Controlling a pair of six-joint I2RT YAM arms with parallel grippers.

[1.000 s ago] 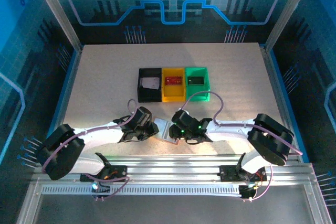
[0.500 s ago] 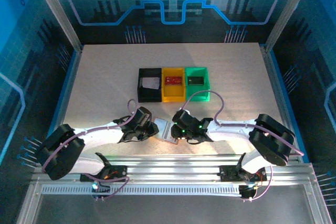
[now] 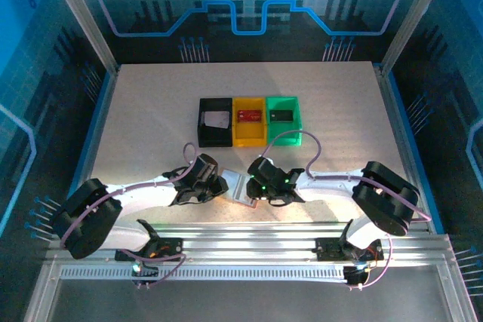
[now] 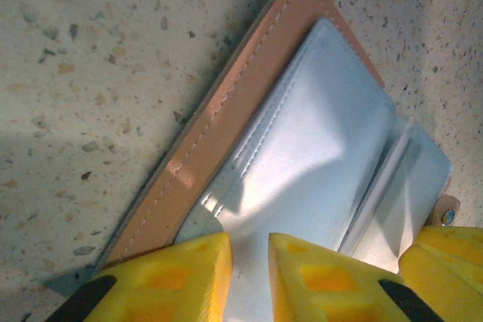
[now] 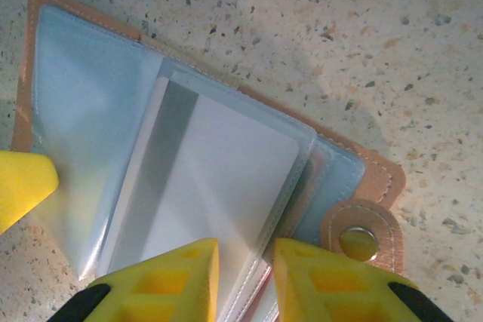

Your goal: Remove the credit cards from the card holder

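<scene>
DESK: What do the pincers have?

ROBOT: My right pincer, fingers still a little apart, is closing on the holder at its near plastic edge. Whether it will catch the card inside or just the plastic, I cannot tell. My left pincer, likewise a little apart, stays at the opposite plastic leaf. The holder lies open and flat on the bench, between my wrists at the near edge.

DESK: What changed in the last second?

ROBOT: Little, but telling. My right fingers have drawn a shade closer and that arm has edged leftward; the left has not stirred. I read it as the grip for a pull still being set and the pull not begun, since the card sits in its pocket as far as I can see.

DESK: And the task?

ROBOT: Farther out, a white card lies in the black bin, a red card in the yellow bin and a black card in the green bin. At least this one remains.

DESK: Any brand or lettering?

ROBOT: None legible. The card shows a grey stripe on blank white. The snap is plain metal, and any print on the binned cards is too small to read.
</scene>
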